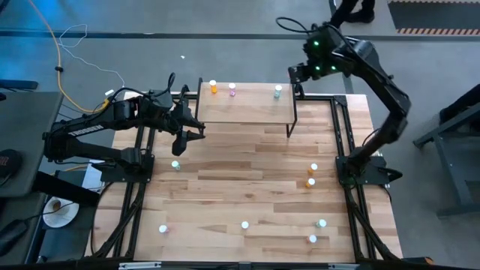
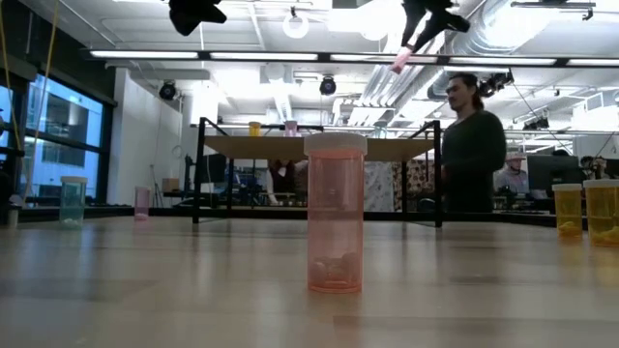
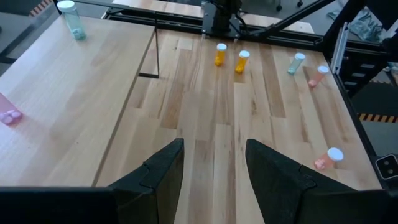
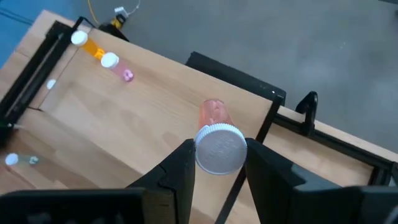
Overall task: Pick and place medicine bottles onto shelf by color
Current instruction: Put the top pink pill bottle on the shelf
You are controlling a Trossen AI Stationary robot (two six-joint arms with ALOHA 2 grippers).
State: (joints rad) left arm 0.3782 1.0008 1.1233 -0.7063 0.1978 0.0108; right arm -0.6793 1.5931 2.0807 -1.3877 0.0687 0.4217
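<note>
One table is seen, with one shelf at its far edge, middle. Two arms are in view, one per side.

Twelve medicine bottles are counted: three on the shelf, eight on the table, one gripped.

On the shelf, standing in a row: orange bottle, pink bottle, then well apart towards the right end, teal bottle.

On the table: a teal one and a pink one on the left side, an orange pair close together on the right side, and four along the near edge. Among those four, a teal and two pink ones are made out; the colour of the leftmost cannot be told.

Left gripper is held over the table just off the shelf's left front corner. Its fingers are parted with nothing between them. The left-side teal bottle stands near it, below, untouched.

Right gripper is held above the shelf's right end. Its fingers are clamped on the white cap of the held pink bottle. This bottle hangs clear of the shelf, near the teal bottle.
</note>
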